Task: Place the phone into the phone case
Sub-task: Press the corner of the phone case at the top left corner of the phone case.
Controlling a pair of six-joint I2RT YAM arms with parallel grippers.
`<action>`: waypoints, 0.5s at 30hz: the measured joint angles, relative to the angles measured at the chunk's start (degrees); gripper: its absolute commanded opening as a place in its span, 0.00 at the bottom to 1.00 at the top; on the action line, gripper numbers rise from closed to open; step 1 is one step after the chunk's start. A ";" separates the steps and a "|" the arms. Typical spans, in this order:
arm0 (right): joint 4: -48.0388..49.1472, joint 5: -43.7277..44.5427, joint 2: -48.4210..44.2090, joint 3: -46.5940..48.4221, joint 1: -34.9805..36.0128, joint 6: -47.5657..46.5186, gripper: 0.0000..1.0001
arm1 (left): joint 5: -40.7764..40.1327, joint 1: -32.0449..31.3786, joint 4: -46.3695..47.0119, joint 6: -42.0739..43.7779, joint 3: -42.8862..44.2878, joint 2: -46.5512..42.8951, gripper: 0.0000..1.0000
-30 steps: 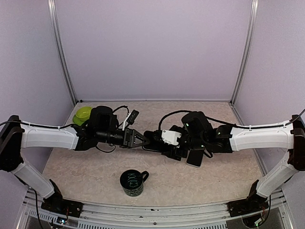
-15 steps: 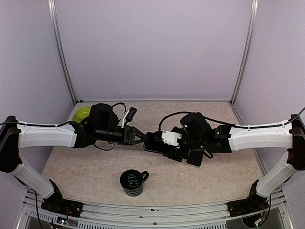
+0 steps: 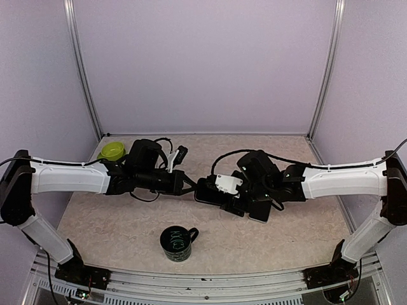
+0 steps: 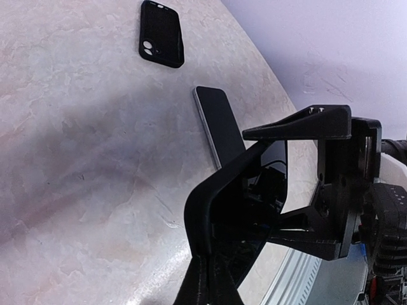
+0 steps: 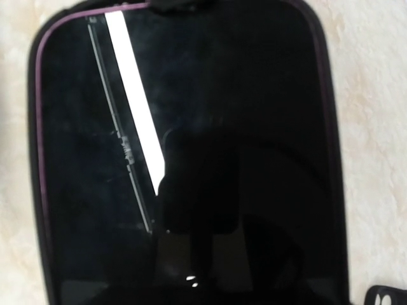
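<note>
Two pincers of mine meet near the middle of the table (image 3: 127, 222). My right pincer (image 3: 215, 192) stands wide, its jaws clamped across the sides of a dark purple-rimmed phone (image 5: 254, 159). My left pincer (image 3: 188, 184) is pressed fully closed at that phone's nine o'clock end; whether it nips the edge I cannot tell. A silver-edged phone (image 4: 219, 130) lies flat at four o'clock from the held one, and the black phone case (image 4: 162, 33) lies apart beyond it. The mug (image 3: 177, 243) sits at seven o'clock and the green bowl (image 3: 112, 150) at ten.
</note>
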 measured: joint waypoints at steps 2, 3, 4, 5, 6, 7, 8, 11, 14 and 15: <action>-0.11 0.15 0.00 0.00 -0.02 0.02 0.45 | -0.02 0.00 0.00 0.02 0.00 -0.02 0.00; -0.15 0.17 0.00 0.00 -0.07 0.04 0.45 | 0.02 0.00 0.04 0.00 0.00 -0.02 0.00; -0.20 0.17 0.00 0.00 -0.31 0.04 0.45 | 0.09 0.00 0.17 -0.02 -0.02 -0.02 0.00; -0.24 0.15 0.00 0.00 -0.57 0.09 0.45 | 0.35 0.04 0.61 -0.11 -0.20 -0.02 0.00; -0.28 -0.11 0.00 0.00 -0.81 0.13 0.45 | 0.83 0.20 1.40 -0.26 -0.59 -0.04 0.00; -0.33 -0.59 0.00 0.00 -1.03 0.13 0.45 | 1.66 0.52 2.56 -0.59 -1.25 -0.09 0.00; -0.33 -1.27 0.00 0.00 -1.31 0.13 0.44 | 2.73 1.03 4.31 -1.14 -2.19 -0.15 0.00; 0.17 -3.58 -0.02 0.00 -1.92 0.24 0.44 | 6.82 3.17 10.38 -3.32 -6.05 -1.05 0.00; 1.36 -5.38 -0.02 0.02 -1.92 0.28 0.44 | 10.51 4.79 14.64 -5.66 -8.96 -2.38 0.05; 1.66 -5.68 -0.02 0.02 -1.95 0.35 0.44 | 11.43 5.07 15.72 -6.25 -9.42 -2.71 0.13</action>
